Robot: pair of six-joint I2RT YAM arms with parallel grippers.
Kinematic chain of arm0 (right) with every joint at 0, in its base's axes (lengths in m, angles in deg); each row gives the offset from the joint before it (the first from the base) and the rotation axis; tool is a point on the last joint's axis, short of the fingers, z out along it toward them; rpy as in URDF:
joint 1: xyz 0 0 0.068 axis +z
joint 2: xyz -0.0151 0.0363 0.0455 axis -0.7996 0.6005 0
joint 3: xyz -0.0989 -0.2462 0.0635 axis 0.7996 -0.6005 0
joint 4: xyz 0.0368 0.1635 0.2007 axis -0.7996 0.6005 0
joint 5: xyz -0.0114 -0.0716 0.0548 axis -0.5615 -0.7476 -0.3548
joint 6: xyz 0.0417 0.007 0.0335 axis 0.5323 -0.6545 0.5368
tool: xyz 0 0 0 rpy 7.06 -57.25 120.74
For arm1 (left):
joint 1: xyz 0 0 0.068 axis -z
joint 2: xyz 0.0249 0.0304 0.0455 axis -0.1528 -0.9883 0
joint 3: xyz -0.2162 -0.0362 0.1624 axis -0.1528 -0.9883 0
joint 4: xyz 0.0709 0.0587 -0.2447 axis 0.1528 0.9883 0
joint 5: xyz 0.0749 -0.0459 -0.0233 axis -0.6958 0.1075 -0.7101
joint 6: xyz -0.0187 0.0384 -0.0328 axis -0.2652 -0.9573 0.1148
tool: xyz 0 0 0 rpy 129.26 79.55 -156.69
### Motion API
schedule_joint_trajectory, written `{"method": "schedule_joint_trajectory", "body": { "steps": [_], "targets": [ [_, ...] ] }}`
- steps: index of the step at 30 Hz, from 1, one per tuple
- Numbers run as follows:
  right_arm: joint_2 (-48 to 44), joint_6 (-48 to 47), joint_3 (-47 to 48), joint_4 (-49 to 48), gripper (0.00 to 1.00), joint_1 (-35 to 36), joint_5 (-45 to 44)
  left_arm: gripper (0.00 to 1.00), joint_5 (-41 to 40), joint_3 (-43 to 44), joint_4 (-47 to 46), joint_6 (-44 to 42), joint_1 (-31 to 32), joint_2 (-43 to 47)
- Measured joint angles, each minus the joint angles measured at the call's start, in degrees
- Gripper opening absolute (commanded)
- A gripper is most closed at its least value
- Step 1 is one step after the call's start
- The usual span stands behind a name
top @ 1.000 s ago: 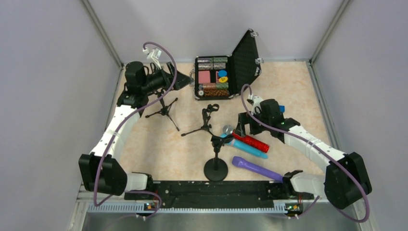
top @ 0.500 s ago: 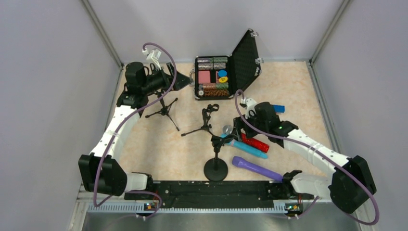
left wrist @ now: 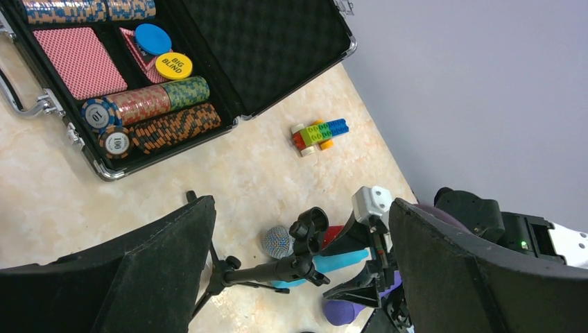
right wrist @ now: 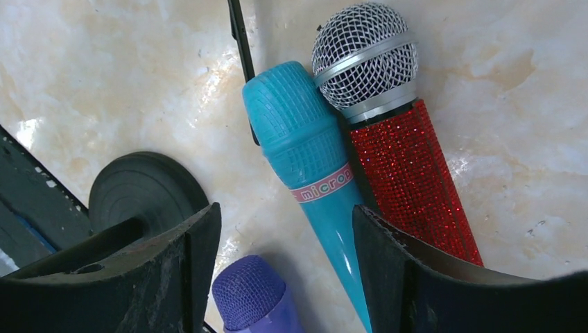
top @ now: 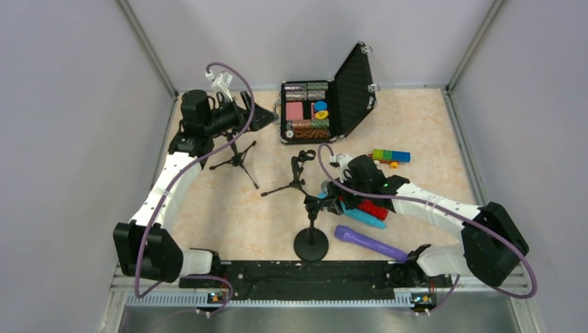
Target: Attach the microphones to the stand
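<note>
Blue mic [right wrist: 312,152] touching red mic [right wrist: 409,173], stand base [right wrist: 142,191] nr

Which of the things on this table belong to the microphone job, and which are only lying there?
For the job:
red microphone
light blue microphone
purple microphone
round-base stand
middle tripod stand
left tripod stand

Only lying about:
open poker chip case
toy-brick car
</note>
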Motion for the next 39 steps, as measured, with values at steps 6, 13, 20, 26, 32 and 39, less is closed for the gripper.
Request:
{"method": "schedule_joint_trajectory", "body": {
  "steps": [6,13,20,26,32,39],
  "targets": [
    [2.12,-0.02,0.02,0.7,0.68,1.95,-3.15,0.99,0.0,0.0,0.11,0.0,0.0,0.0],
    [3.02,-0.07,0.9,0.94,0.68,2.69,-6.45,0.99,0.0,0.0,0.44,0.0,0.0,0.0],
    [6.25,-0.5,1.07,0.98,0.65,4.04,-9.99,0.98,0.0,0.0,0.44,0.0,0.0,0.0],
    [8.83,-0.9,2.58,2.12,0.63,6.14,-14.32,0.98,0.0,-0.02,0.44,0.0,0.0,0.0],
    [10.99,-0.48,3.34,2.91,0.5,6.45,-18.51,0.98,0.0,-0.02,0.44,-0.04,0.0,0.0],
    [11.72,0.92,4.09,3.69,0.37,6.47,-23.93,0.98,-0.02,-0.02,0.46,-0.26,0.0,0.0]
  ]
}}
